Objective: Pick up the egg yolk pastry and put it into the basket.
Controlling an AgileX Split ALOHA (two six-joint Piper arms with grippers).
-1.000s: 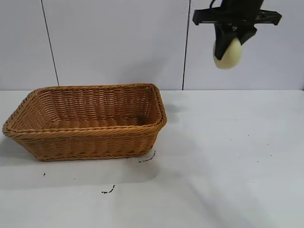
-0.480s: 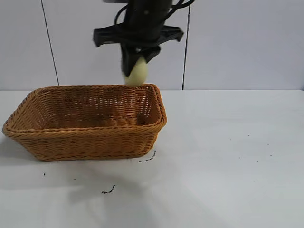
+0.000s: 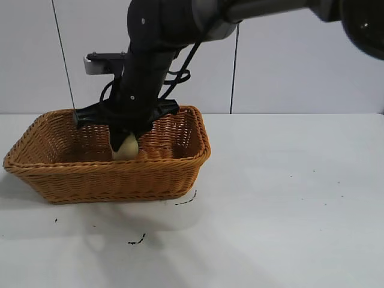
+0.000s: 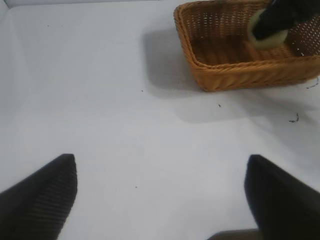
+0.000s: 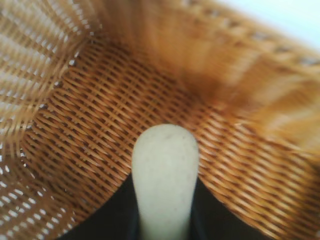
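Note:
The pale yellow-cream egg yolk pastry [image 3: 128, 147] hangs low inside the orange-brown wicker basket [image 3: 120, 180], near its front wall. My right gripper [image 3: 123, 141] reaches down into the basket and is opening to let go of the pastry. In the right wrist view the pastry [image 5: 165, 170] sits between the opening black fingers [image 5: 115, 212], just above the woven basket floor [image 5: 100, 105]. The left wrist view shows the basket [image 4: 235, 75] far off with the pastry [image 4: 270, 39] inside. My left gripper [image 4: 161, 172] hovers open over bare table, away from the basket.
The white table [image 3: 288, 198] spreads to the right of and in front of the basket. A few small dark specks [image 3: 137, 241] lie on it near the basket's front. A pale panelled wall [image 3: 300, 72] stands behind.
The right arm carried the pastry from high at the right, leftward over the basket's back rim, then down into the basket. The left arm shows no change.

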